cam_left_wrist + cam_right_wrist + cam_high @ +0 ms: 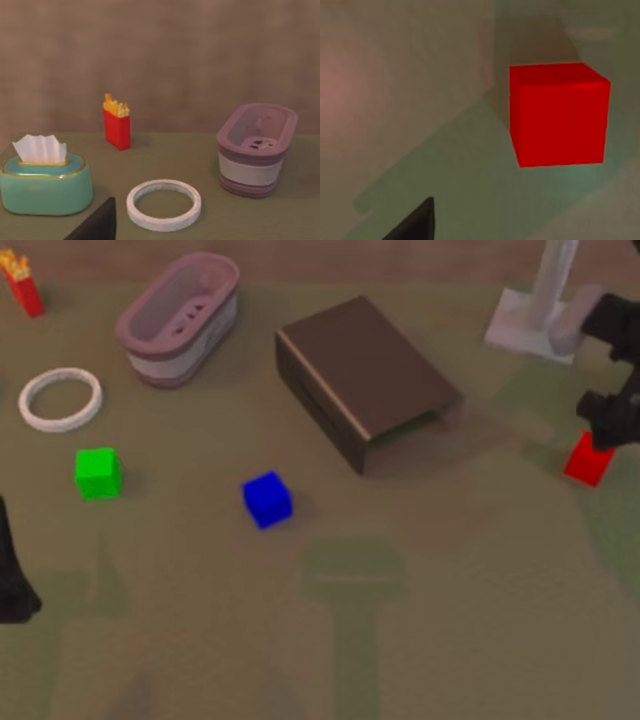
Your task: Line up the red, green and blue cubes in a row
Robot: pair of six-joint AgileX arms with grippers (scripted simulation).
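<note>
The red cube [587, 461] sits on the table near the right edge. My right gripper [609, 420] hovers open just above and behind it, not touching. In the right wrist view the red cube [559, 114] fills the upper right, and one dark fingertip [416, 223] shows well apart from it. The green cube [97, 473] lies at the left and the blue cube [267, 499] left of centre, both untouched. My left gripper [14, 580] is parked at the left edge, open and holding nothing.
A brown open-sided box [365, 375] stands at centre back. A pink tub [180, 318], a white ring [60, 398] and a red fries carton [24, 285] are at back left. A white stand [545, 300] is at back right. A teal tissue box [45, 182] shows only in the left wrist view.
</note>
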